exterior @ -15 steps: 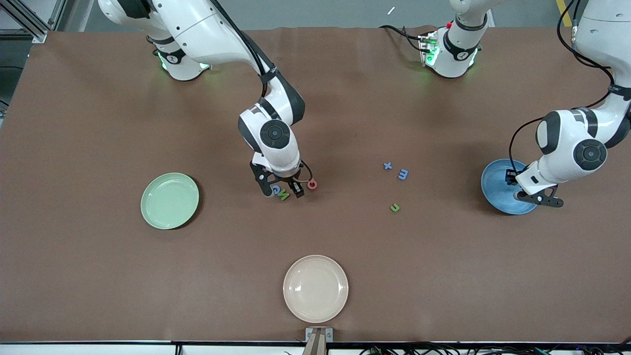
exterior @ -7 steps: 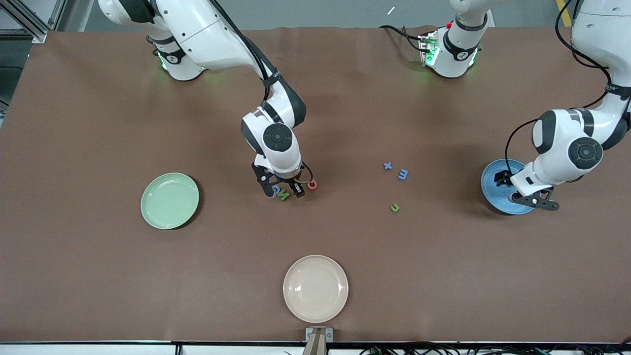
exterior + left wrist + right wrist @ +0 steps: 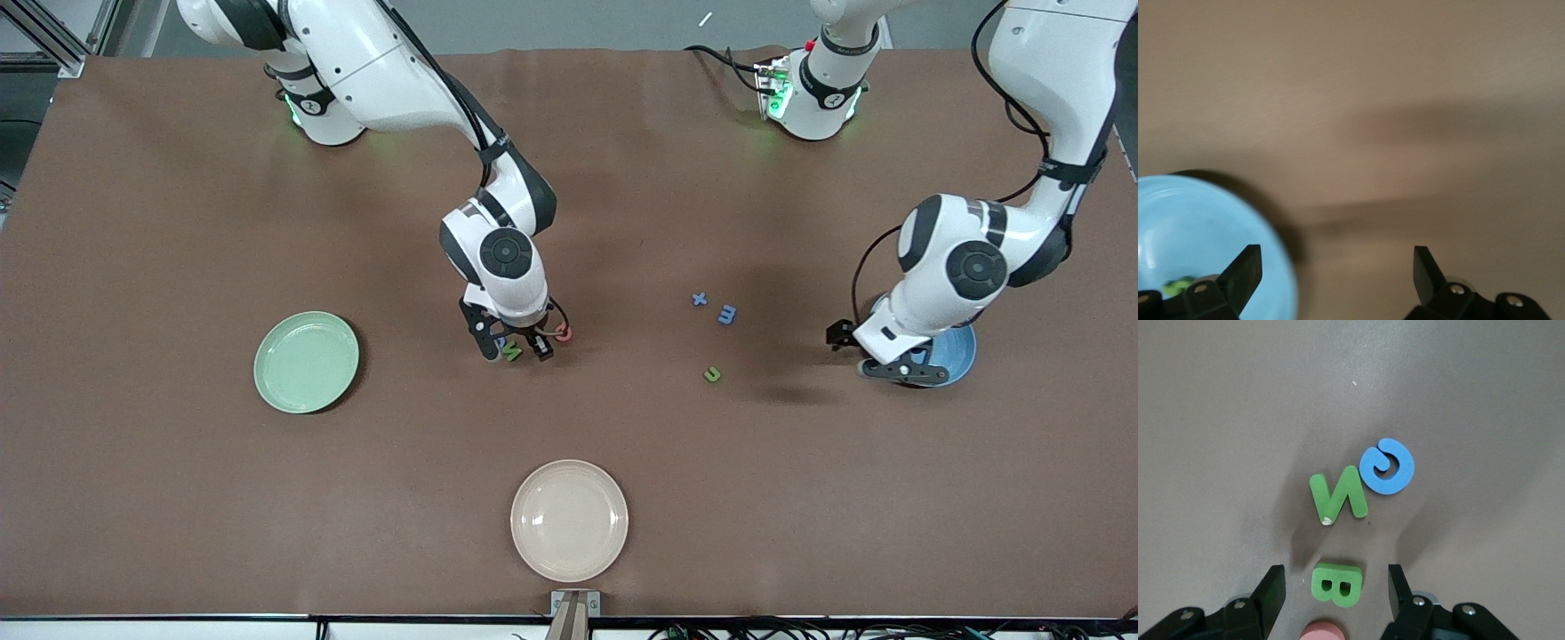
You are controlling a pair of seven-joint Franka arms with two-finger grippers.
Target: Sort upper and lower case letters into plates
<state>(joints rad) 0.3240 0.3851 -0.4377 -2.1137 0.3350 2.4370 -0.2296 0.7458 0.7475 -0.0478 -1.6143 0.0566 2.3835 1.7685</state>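
Note:
My right gripper point(image 3: 514, 348) is low over a cluster of capitals, open. A green B point(image 3: 1336, 584) lies between its fingers with a gap on each side. A green N point(image 3: 1338, 495) and a blue G point(image 3: 1387, 467) lie just past it, and a pinkish-red letter point(image 3: 1322, 631) sits close under the wrist. My left gripper point(image 3: 880, 356) hangs open and empty over the table by the blue plate's point(image 3: 960, 351) rim. A green letter point(image 3: 1178, 287) lies in that plate point(image 3: 1191, 227). The pale green plate point(image 3: 306, 361) holds nothing.
Between the two arms lie three small letters: a blue x point(image 3: 700, 300), a blue m point(image 3: 727, 314) and a green one point(image 3: 712, 375). A cream plate point(image 3: 569, 520) sits near the table's front edge.
My left gripper opened over the blue plate and swung off it toward the table's middle. My right gripper sank a little, its fingers narrowing around the green B.

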